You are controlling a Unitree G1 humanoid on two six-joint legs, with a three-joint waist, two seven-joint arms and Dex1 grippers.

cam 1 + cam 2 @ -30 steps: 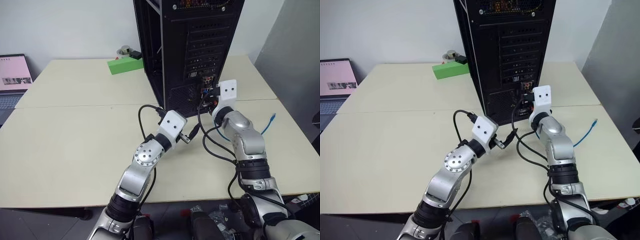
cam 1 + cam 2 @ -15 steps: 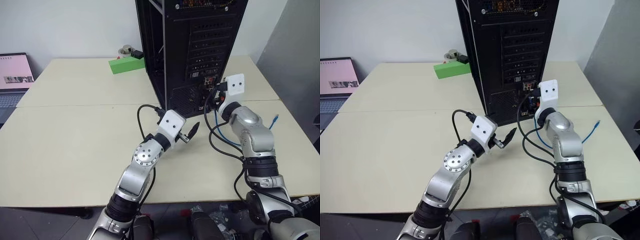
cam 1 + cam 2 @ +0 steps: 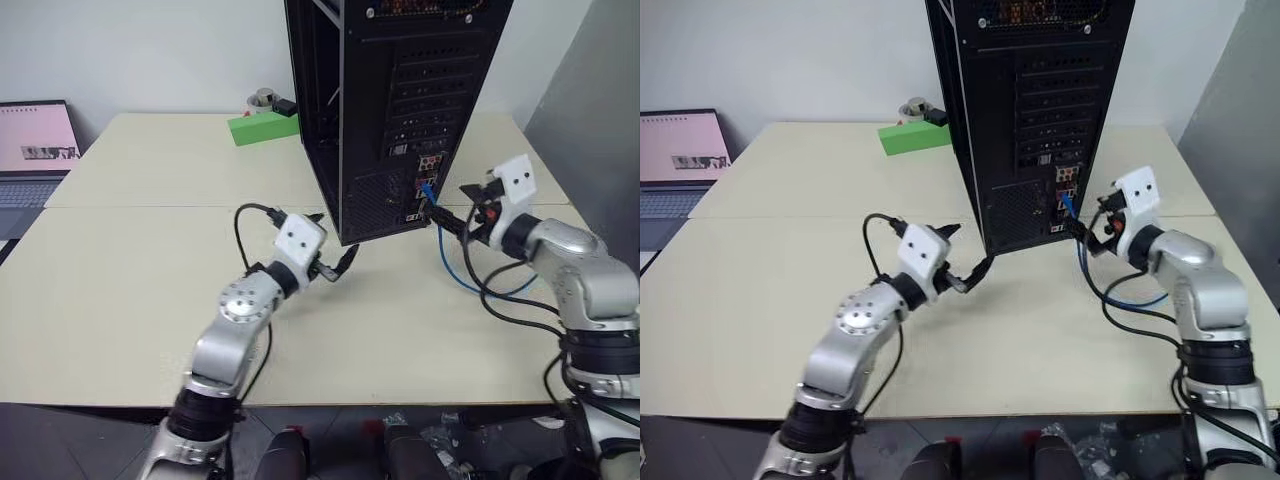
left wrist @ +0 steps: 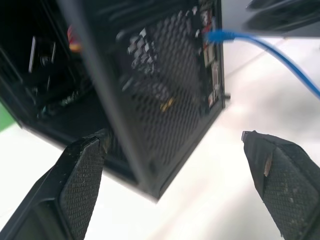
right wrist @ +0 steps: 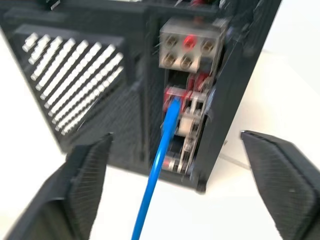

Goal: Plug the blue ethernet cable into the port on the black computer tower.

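Below, each line labels one part of the scene.
Tower: the black tower [image 3: 400,110] stands upright on the cream table [image 3: 130,290], rear face turned to the robot, with vented slot covers above, a mesh grille low down and a strip of connectors along the lower right edge.
Cable: the blue cable [image 5: 159,165] has one end seated among the rear connectors, just under the block of round jacks; from there the cord drops to the table and loops to the right [image 3: 470,285] of the tower.
Port: the port [image 5: 172,96] sits in the connector strip and is covered by the cable's plug; whether the plug is fully home cannot be told.
Right gripper: the right gripper [image 3: 462,212] hangs just right of the tower's lower rear corner, pointing at the connectors; its fingers [image 5: 87,185] stand wide apart, one on each side of the cable, and touch nothing.
Left gripper: the left gripper [image 3: 335,262] hovers above the table near the tower's lower left rear corner; its fingers [image 4: 82,175] are spread wide and hold nothing.
Laptop: a laptop [image 3: 35,150] with a lit screen sits at the far left edge.
Green block: a green block [image 3: 262,128] lies on the table to the left of the tower, near the wall.
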